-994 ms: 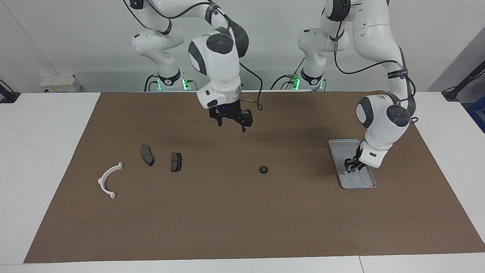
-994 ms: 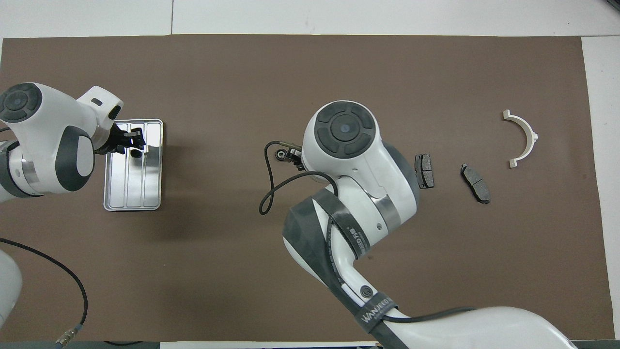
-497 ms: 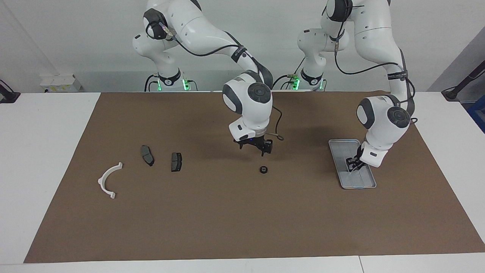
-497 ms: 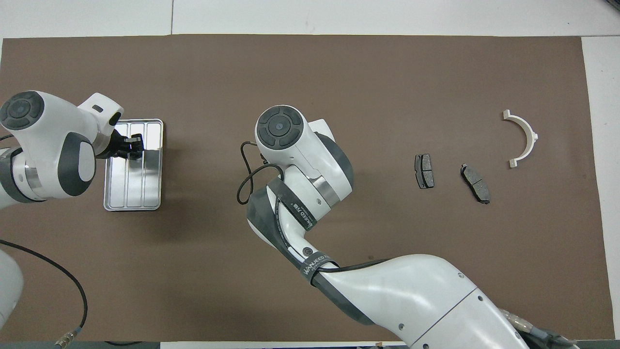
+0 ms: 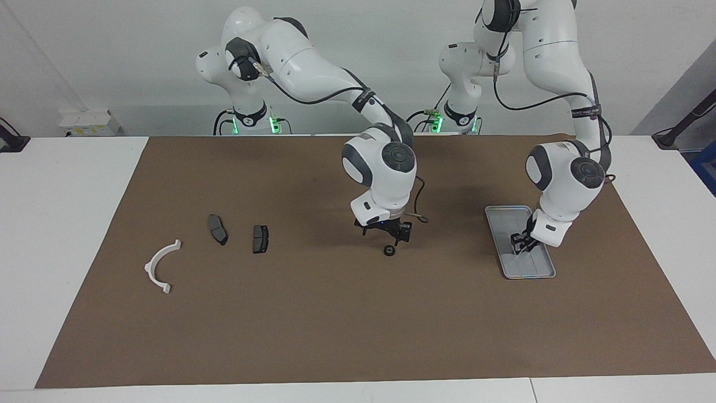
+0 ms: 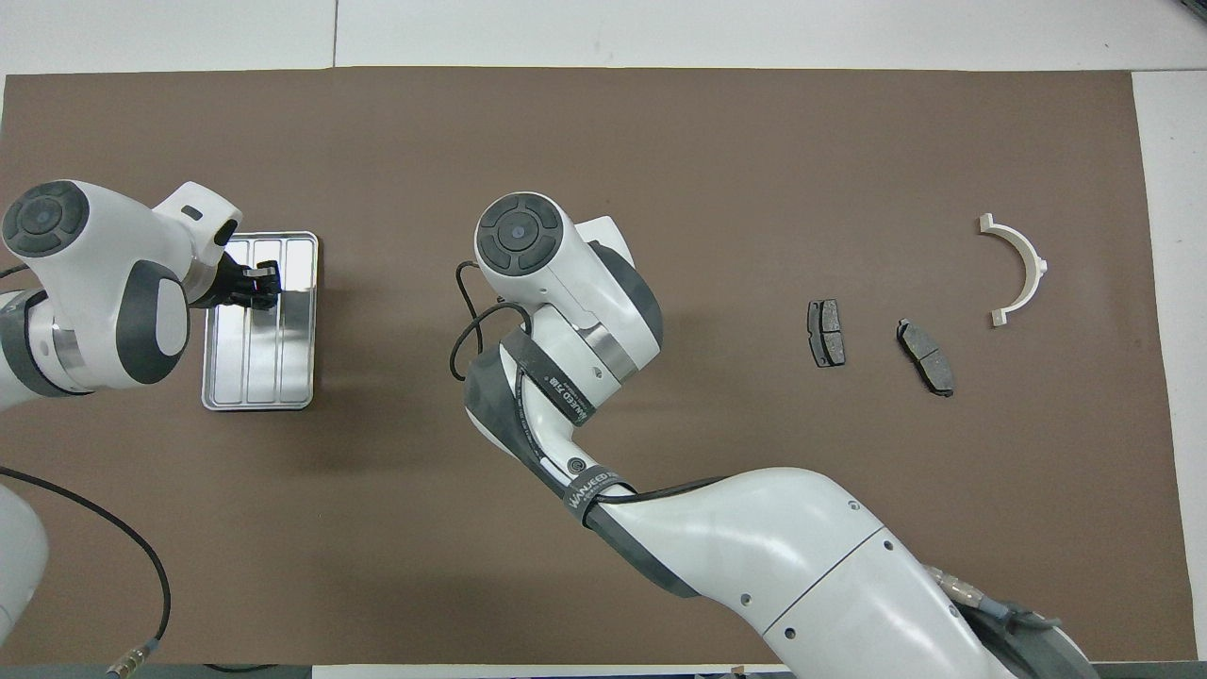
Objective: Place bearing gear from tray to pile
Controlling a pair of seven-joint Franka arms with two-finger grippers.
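Now | bearing gear point(image 5: 389, 250) flat on mat | right tool point(image 5: 385, 238) spread above | left tool point(image 5: 521, 244) unclear over tray point(image 5: 506, 214)

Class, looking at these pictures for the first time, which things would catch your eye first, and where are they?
The right tool hangs low over a small black gear on the brown mat's middle. The left tool reaches into the silver tray at the left arm's end. A white curved bracket lies at the right arm's end.

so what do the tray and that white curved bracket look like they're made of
The tray looks like metal, likely steel or aluminium: silver-grey, with bright reflections along its lengthwise ridges. The white curved bracket looks like moulded plastic: matte, uniformly off-white, no shine. Neither can be told for certain by look alone.
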